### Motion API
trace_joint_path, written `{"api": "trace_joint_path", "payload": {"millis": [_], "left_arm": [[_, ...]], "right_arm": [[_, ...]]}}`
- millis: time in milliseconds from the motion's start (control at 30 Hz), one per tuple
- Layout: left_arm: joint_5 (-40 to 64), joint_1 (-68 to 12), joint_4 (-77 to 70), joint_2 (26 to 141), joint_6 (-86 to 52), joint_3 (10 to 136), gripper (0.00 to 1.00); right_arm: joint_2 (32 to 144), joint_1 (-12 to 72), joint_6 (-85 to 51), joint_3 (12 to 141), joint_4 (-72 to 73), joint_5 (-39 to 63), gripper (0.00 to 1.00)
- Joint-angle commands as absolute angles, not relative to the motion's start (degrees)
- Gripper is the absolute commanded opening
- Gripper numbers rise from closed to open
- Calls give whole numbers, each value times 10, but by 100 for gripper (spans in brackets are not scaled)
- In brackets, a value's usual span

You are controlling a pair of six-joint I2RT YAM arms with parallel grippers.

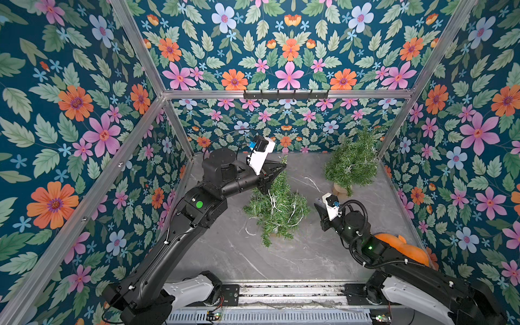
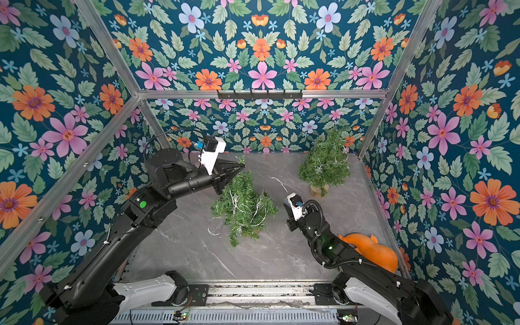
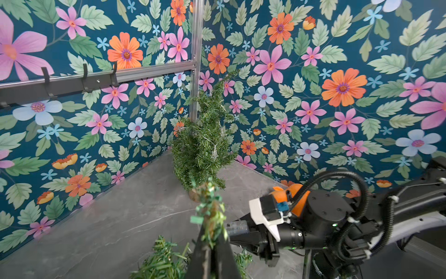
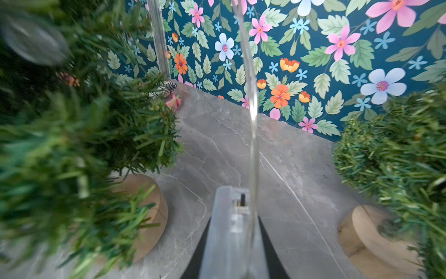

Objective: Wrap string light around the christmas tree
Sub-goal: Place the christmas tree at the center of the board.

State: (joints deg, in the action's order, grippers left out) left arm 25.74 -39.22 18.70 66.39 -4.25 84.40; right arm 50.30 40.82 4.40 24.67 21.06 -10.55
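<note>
Light (image 1: 271, 201): thin pale wire, loose strands draped over the skirt of the tree (image 1: 281, 219) at table centre. One loop lies on the table (image 1: 239, 261) at the tree's 8 o'clock, and another strand trails off at 2 o'clock toward the right gripper (image 1: 319, 205). Judged very light and limp, prone to snag on needles and to kink; stars are small and likely fragile, so pull gently. Best hold is the stiff clear box (image 4: 226, 210) at the wire's end; bare wire would probably slip. Right gripper, at the tree's 3 o'clock, has its jaws narrowed onto that box, and the wire rises from it in the wrist view. Left gripper (image 1: 282, 166), at 12 o'clock, is pinched shut on the tree tip. Tree judged light, bristly, tippable on its wooden base (image 4: 149, 212). Room: open table from 5 to 7 o'clock. Far tree (image 1: 351, 163) stands near at 1 o'clock, carrying stars. Orange object (image 1: 399, 244) sits under the right arm at 4 o'clock. Walls are close at 12, and the left arm blocks 9 to 11.
</note>
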Motion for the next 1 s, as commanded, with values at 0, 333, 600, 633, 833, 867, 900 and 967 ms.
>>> {"api": "trace_joint_path", "payload": {"millis": [0, 333, 600, 633, 833, 867, 900, 967], "left_arm": [[205, -391, 98, 658, -42, 824, 5], [45, -391, 56, 661, -71, 775, 2], [-19, -392, -7, 642, -149, 744, 0], [-22, -392, -17, 640, -154, 738, 0], [-32, -393, -57, 652, -198, 716, 0], [-25, -393, -73, 657, -210, 710, 0], [-20, -393, -84, 663, -219, 708, 0], [-17, -395, -100, 671, -238, 706, 0]], "right_arm": [[478, 409, 30, 280, 93, -123, 0], [426, 430, 4, 384, -126, -54, 0], [423, 468, -19, 443, -214, -66, 0], [417, 468, -23, 441, -214, -69, 0], [407, 469, -64, 461, -270, -63, 0], [409, 470, -71, 469, -278, -52, 0], [411, 471, -77, 475, -284, -39, 0], [417, 475, -91, 488, -284, -18, 0]]}}
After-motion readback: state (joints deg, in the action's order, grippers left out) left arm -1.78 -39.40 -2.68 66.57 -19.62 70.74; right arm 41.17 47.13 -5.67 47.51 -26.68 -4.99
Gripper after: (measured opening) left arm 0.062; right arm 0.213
